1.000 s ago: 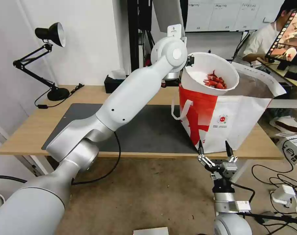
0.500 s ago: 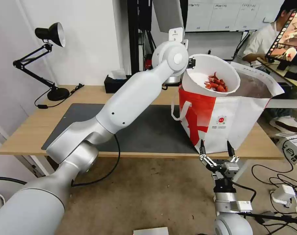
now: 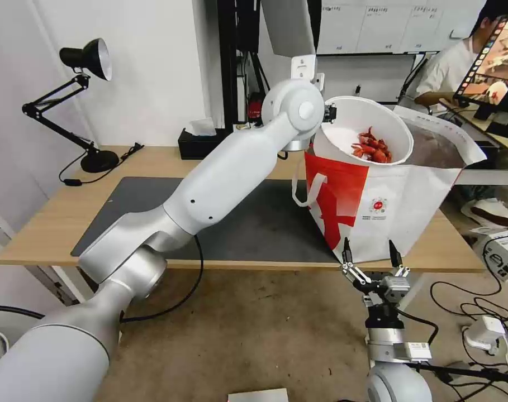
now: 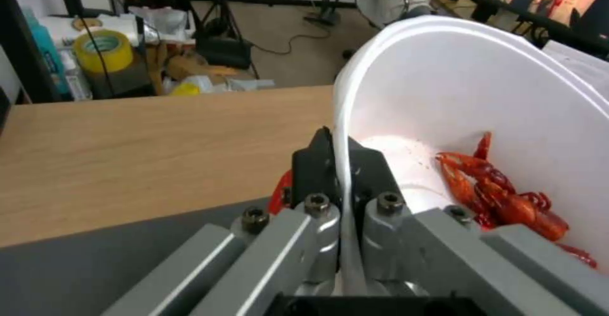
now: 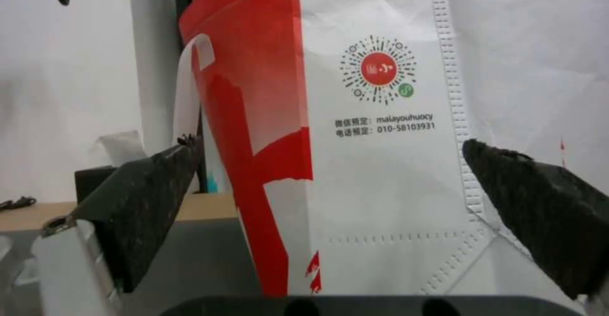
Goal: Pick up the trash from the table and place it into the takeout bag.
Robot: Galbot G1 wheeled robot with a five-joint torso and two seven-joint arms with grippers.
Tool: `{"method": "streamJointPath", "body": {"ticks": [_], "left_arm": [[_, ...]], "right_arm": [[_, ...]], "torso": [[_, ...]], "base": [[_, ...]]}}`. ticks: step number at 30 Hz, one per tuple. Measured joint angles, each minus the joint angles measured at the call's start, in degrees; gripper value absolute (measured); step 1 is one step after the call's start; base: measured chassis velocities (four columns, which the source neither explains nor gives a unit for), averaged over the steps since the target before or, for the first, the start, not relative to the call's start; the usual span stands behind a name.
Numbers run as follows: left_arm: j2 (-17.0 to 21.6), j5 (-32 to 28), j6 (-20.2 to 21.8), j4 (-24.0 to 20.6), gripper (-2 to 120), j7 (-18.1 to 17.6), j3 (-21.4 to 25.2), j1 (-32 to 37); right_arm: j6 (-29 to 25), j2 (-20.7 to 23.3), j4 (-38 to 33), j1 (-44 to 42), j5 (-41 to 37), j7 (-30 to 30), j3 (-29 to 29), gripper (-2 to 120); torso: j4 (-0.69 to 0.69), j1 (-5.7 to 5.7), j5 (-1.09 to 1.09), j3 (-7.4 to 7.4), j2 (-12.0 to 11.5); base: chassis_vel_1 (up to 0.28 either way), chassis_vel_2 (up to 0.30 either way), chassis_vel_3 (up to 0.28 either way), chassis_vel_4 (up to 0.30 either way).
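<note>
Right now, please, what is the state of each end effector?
Left end effector: closed on the bowl rim, over the bag.
Right end effector: open, holding nothing.

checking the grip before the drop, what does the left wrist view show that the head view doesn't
Left wrist view alone: the left tool is shut on the white bowl's rim, one finger inside the wall and one outside, plus a yellow tape roll on the floor behind the table.

Head view alone: the takeout bag under the tilted bowl, the open right tool low at the table's front edge, a black desk lamp.

Both: bowl, red shells, light-wood table.
</note>
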State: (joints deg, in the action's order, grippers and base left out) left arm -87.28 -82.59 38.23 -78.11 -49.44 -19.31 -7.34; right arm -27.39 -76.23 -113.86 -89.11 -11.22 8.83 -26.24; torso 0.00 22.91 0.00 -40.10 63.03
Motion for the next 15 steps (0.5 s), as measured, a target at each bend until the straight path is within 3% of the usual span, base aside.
{"method": "streamJointPath", "body": {"ticks": [15], "left_arm": [[-0.1, 0.66, -0.11, 1.75, 0, 0.91, 0.17, -1.42]], "right_arm": [[0.0, -0.09, 0.37, 0.43, 0.0, 0.0, 0.25, 100]], "torso": [[0.0, 0.0, 0.0, 0.0, -0.02]], "base": [[0.0, 0.0, 0.0, 0.0]]}}
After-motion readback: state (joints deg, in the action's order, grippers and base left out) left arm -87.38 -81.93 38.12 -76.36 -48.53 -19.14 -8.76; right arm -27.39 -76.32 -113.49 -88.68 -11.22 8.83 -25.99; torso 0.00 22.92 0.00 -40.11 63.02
